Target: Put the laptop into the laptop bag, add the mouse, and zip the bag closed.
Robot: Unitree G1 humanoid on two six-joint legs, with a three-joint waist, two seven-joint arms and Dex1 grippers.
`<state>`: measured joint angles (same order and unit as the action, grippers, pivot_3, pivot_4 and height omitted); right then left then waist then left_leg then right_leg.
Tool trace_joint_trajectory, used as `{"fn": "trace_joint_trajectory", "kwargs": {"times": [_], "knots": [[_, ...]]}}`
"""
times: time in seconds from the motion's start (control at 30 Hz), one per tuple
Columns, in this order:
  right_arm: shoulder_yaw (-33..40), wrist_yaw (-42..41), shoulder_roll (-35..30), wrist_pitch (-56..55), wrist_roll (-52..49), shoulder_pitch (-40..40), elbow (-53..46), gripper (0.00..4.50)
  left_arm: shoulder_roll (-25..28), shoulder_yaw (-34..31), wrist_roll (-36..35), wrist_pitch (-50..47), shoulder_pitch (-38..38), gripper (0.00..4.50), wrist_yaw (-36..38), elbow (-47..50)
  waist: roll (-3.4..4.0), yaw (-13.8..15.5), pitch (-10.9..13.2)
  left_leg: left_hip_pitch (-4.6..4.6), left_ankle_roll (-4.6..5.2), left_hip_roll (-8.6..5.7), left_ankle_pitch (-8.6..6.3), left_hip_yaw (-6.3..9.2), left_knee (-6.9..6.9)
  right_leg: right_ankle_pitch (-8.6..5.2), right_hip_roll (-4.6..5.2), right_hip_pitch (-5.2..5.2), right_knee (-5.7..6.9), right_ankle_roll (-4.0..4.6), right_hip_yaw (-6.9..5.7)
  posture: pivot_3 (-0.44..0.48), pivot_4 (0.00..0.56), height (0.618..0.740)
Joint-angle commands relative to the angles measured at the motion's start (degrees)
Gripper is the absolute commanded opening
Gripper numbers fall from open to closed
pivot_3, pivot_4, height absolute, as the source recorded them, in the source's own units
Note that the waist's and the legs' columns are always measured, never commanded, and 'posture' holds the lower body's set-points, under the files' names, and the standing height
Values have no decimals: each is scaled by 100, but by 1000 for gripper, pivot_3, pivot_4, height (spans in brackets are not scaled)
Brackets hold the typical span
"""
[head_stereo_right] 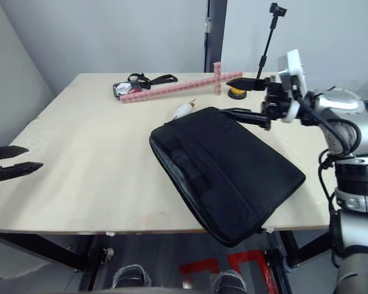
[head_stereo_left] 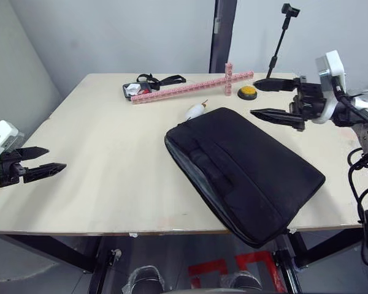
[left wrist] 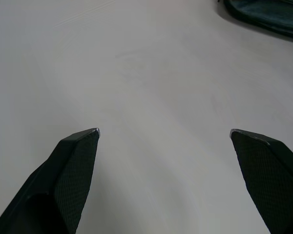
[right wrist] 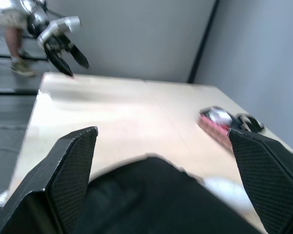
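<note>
The black laptop bag [head_stereo_left: 245, 171] lies flat and askew, one corner overhanging the table's near edge.

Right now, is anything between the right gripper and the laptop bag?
Nothing visible. The right gripper, open, hovers well above the laptop bag with only air between them. The white object lies beside the bag's far corner, off to the side.

We hold our left gripper [head_stereo_left: 45, 160] low over the near left edge of the table [head_stereo_left: 110, 159], its two black fingers spread wide and pointing inward. Our right gripper [head_stereo_left: 268, 99] hangs raised over the far right part of the table, wrist bent, fingers parted wide and pointing toward our left.
</note>
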<state>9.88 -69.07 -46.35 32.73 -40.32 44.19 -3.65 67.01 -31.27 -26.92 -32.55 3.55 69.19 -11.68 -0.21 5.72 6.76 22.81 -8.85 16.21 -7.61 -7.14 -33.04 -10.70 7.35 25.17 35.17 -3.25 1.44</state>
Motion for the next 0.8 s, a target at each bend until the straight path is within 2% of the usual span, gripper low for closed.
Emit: {"fn": "trace_joint_trajectory", "kwargs": {"times": [0.03,0.17,0.27,0.43,0.6,0.8], "knots": [[222,475,254,390,-561,-61,-659,4476,-120,-334,-325,-364,42,4500,-178,403,0,20,0,-1,-1,0,-1,1,1,0,0,-1,0,1,0,0,150,740],[133,576,233,601,-697,-240,-1030,4476,-423,-142,-717,-912,280,4500,-425,855,0,15,-1,-6,-42,0,-25,2,2,0,-1,-1,6,0,0,0,150,740],[22,602,178,568,-590,-495,-1314,4476,-881,410,-829,-1161,938,4500,-823,937,2,47,-3,-10,-52,-1,-31,3,-1,0,0,-7,9,0,-1,0,150,740],[-146,689,138,522,-460,-834,-1651,4476,-1824,1534,-416,-973,2165,4500,-1406,579,3,23,-6,-11,-54,-1,-28,3,-9,1,1,-12,19,-1,1,0,150,740],[-126,943,164,546,-465,-1085,-1870,4476,-2940,2162,161,-224,3401,4500,-1944,-913,1,-7,-8,3,-9,-1,5,3,-10,4,0,-10,16,-6,2,0,150,740],[-15,1228,133,601,-538,-1373,-2121,4476,-3801,2651,695,661,4539,4500,-1737,-2775,0,38,-9,8,-8,-3,6,5,-7,11,0,-8,1,-18,1,0,150,740]]}}
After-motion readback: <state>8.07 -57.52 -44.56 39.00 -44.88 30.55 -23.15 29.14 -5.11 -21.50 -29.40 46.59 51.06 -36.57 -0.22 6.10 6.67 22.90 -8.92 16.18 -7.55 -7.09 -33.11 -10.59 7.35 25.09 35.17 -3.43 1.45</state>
